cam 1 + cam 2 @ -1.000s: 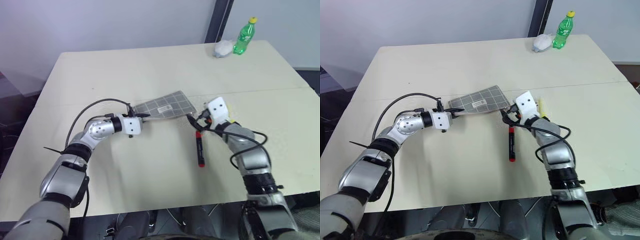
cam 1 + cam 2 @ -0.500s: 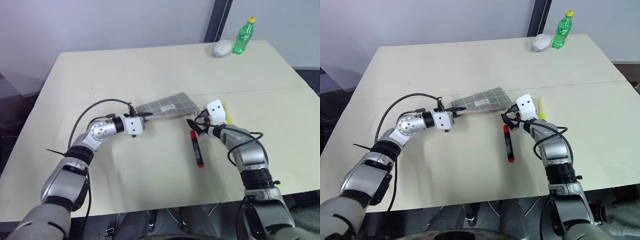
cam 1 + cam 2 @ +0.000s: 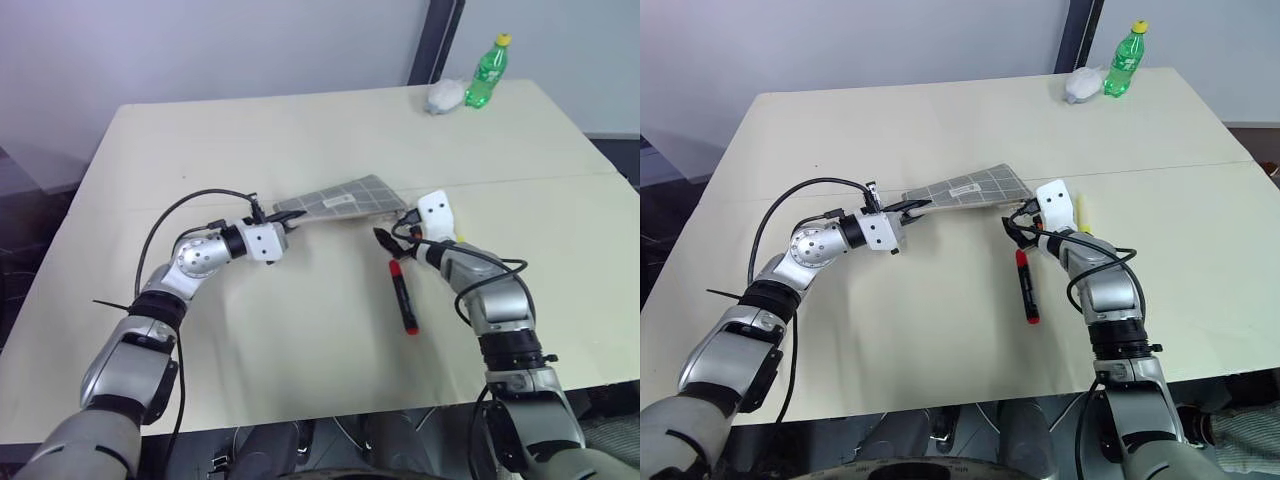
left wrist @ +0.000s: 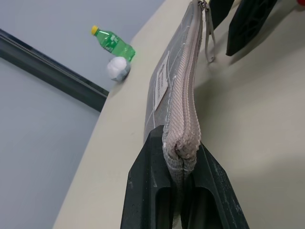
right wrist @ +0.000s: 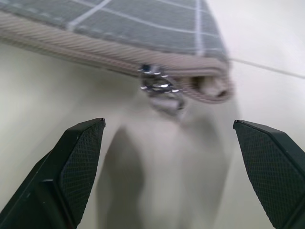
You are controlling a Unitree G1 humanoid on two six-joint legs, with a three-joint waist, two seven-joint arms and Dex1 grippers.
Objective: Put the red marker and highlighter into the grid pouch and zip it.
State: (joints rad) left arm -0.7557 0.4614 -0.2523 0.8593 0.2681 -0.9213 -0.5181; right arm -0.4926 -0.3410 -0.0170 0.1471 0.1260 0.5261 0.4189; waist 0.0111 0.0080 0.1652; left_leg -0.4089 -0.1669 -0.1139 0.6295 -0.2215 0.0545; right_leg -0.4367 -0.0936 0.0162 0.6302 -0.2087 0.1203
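Your left gripper (image 4: 183,167) is clamped on one end of the flat grey fabric grid pouch (image 3: 335,202), holding that end off the cream table (image 3: 300,330) with the closed zip edge facing you. From that gripper the pouch runs toward 2 o'clock, and its far end carries the small metal zip pull (image 5: 162,88). Your right gripper (image 5: 171,157) sits just short of that pull, fingers (image 5: 78,148) spread wide and grasping nothing. The slim red marker with a black band (image 3: 402,295) lies flat on the table at 6 o'clock from the right gripper. The pale yellow highlighter (image 3: 1081,214) lies just beside the right wrist, at 3 o'clock. At the table's far right corner stand a green plastic bottle (image 3: 487,70) and a crumpled white wad (image 3: 444,95).
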